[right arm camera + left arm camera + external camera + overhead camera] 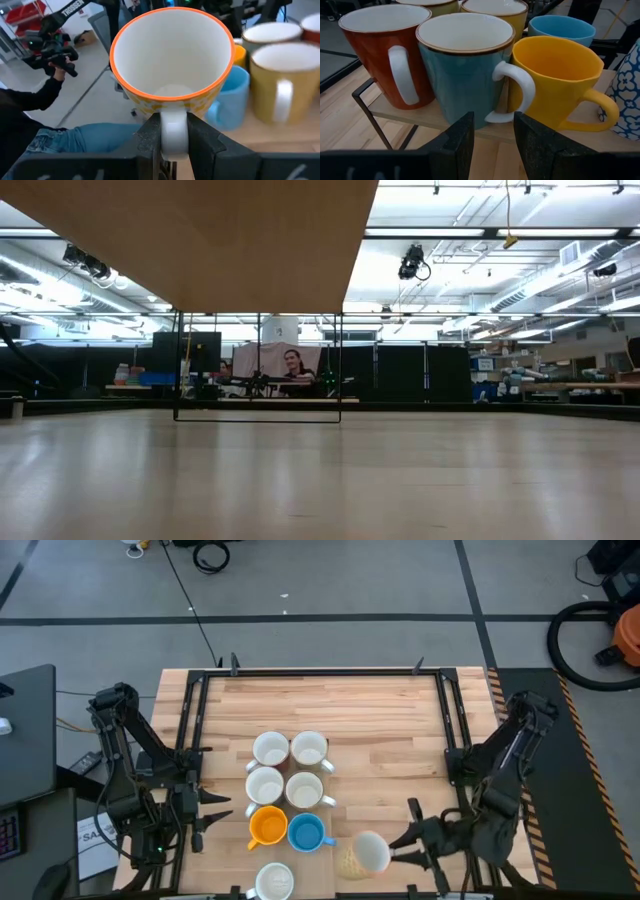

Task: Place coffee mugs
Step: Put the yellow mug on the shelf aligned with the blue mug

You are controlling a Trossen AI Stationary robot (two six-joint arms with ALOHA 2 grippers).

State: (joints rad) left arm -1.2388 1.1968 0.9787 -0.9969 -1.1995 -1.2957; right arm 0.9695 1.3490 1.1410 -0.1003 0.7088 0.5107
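Ceramic, glazed and rigid, the yellow patterned mug (172,60) will chip if knocked, so its handle is the sound hold; the right gripper (173,142) pinches that handle, mug tipped sideways at the table's near right. Beside it the other coffee mugs (288,790) stand in paired rows, while the left gripper (492,142) waits at near left, fingers spread.

I see the far end of the table (380,710) bare, open for passing; the clustered mugs (288,785) block the near centre, standing tightly together, and another mug (274,881) crowds the near edge
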